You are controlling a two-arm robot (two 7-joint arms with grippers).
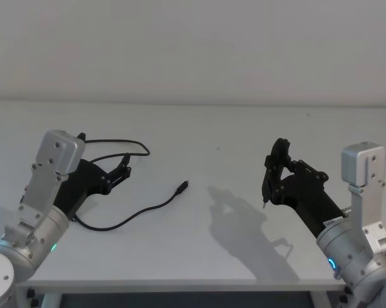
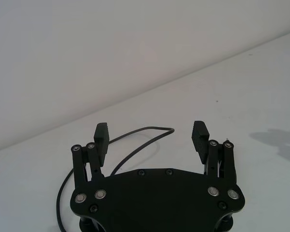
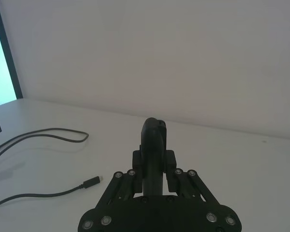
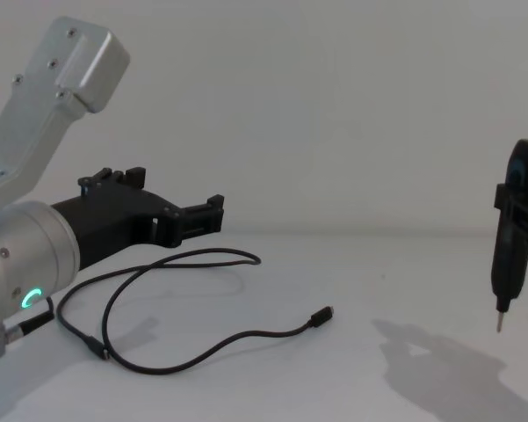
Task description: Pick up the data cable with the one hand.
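Cable (image 1: 182, 187): lying looped on the table's (image 1: 244, 128) left half. Left gripper (image 1: 126, 164): hovering over the loop, jaws gaping wide, holding nothing. Advised: lowering astride one strand, closing squarely. Right gripper (image 1: 267, 183): idling at right, fingers closed on a black screwdriver.

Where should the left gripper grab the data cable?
Probably the data cable at its hairpin loop, ahead of the open left gripper. Come from above, straddling one strand: the thin cord lies flat on the table, so a side approach would push it. The right gripper holds a screwdriver at right.
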